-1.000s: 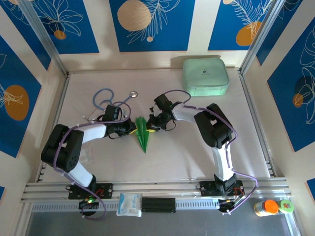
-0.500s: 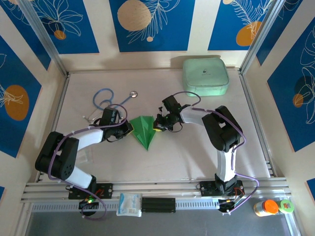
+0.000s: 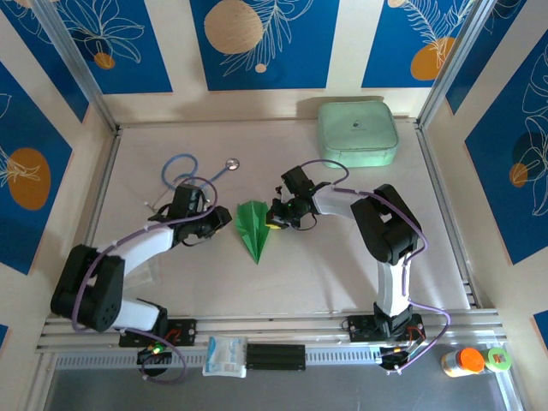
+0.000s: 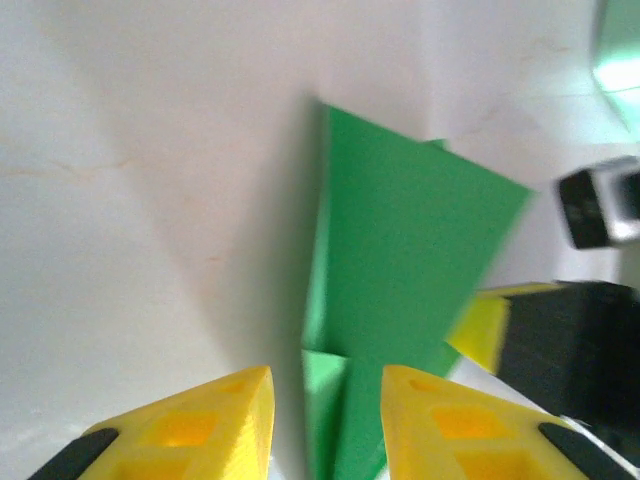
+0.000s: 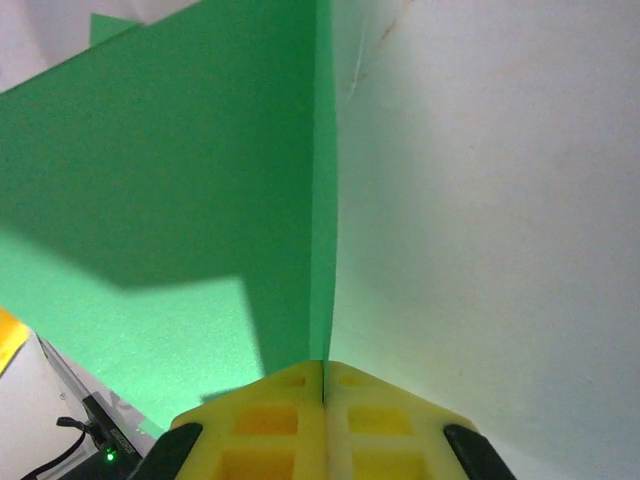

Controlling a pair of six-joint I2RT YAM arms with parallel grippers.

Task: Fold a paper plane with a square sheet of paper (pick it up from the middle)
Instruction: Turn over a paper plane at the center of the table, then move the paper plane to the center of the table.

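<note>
1. From the top camera, the paper plane (image 3: 253, 228) is seen lying on the table (image 3: 342, 265), well apart from the mint case (image 3: 357, 133). It sits left of the case and nearer the arm bases.
2. Its shape is made out there as a green wedge, with the broad end toward the case's row and the point aimed at the bases.
3. The right gripper (image 3: 275, 219) is seen touching the wedge's edge on the side facing the case. Whether its jaws are closed cannot be told from above.
4. That is settled by the right wrist camera: the right gripper (image 5: 323, 368) is pressed fully together, and a raised fold of the paper plane (image 5: 170, 200) runs straight into the seam and is pinched there.
5. The left gripper (image 3: 224, 219) is placed just beside the wedge's far edge from the case. Its gap is too small to judge from the top camera.
6. In the left wrist view, the left gripper (image 4: 325, 378) is shown with its yellow fingers apart. The green paper plane (image 4: 410, 270) lies beyond them, and nothing is clamped.
7. A blue stethoscope (image 3: 183, 175) is picked out from above, farther left of the case than both grippers.
</note>
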